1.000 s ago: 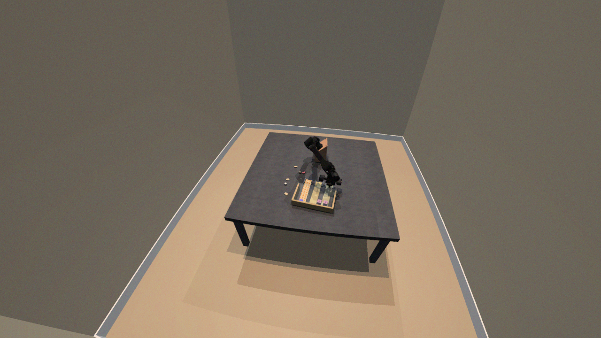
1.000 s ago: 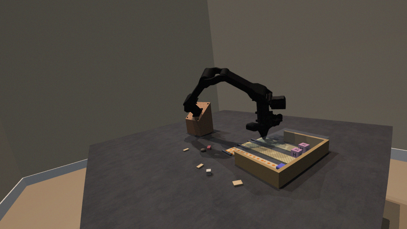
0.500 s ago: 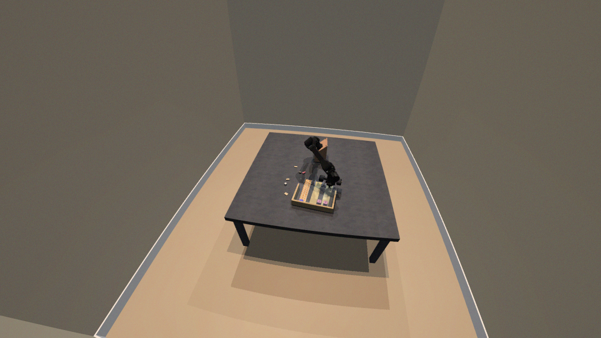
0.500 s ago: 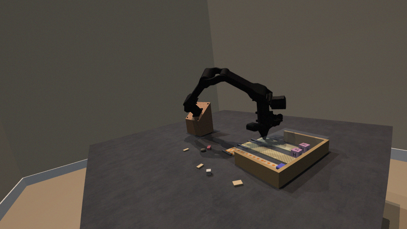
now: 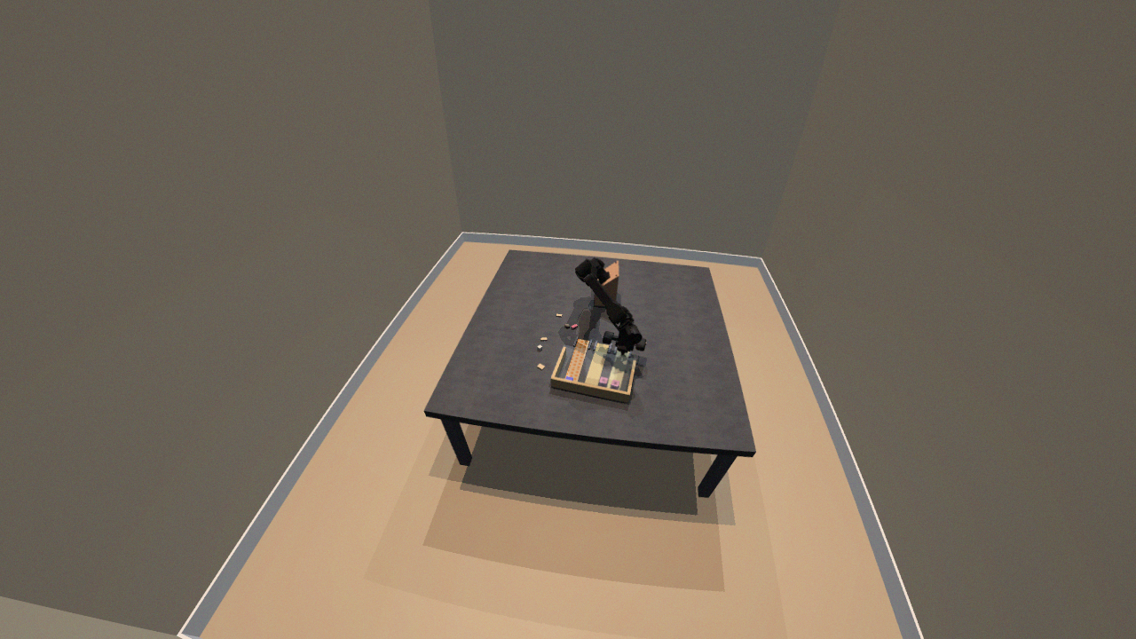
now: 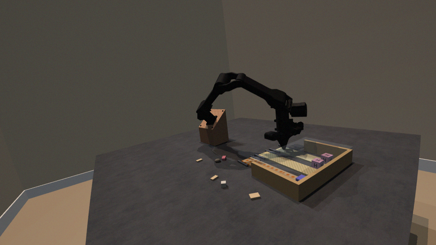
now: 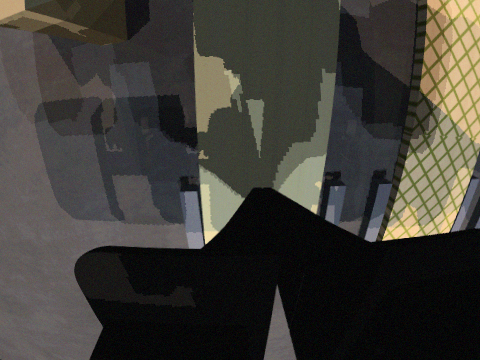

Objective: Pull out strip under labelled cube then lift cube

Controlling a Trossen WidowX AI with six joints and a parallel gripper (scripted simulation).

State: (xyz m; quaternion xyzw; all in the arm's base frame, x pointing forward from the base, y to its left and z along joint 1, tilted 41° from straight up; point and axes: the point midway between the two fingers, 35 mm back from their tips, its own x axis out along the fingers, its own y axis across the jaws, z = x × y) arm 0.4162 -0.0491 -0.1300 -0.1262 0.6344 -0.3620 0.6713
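I see a dark, matte, mottled bench (image 6: 170, 213), square-topped on dark legs. On it sits my landmark, a shallow rectangular wooden tray (image 6: 323, 176) with plain tan walls.

The black jointed arm (image 6: 252, 86) arches from a slanted wooden block (image 6: 215, 129), which stands well apart from the tray's open end, and comes down over that end.

Flat strips lie side by side along the tray floor: an orange dotted strip (image 6: 274, 170) against the near wall, a cross-hatched cream strip (image 6: 297, 166) next to it, and a pale glossy strip (image 7: 267, 94) under the arm's tip, with thin dark rails between them.

The pincer (image 6: 284, 146) points straight down at the glossy strip near the tray's open end; its fingers are pressed together with nothing between them. Whether the tip touches the strip I cannot tell.

Two pink cubes, each marked H, sit at the tray's closed end: one pink cube (image 6: 317, 163) on the cross-hatched strip, the other cube (image 6: 326, 157) just behind it. A small blue block (image 6: 300, 177) rests on the orange strip.

Small tan chips (image 6: 254, 195) and bits lie scattered on the bench outside the tray's near wall.
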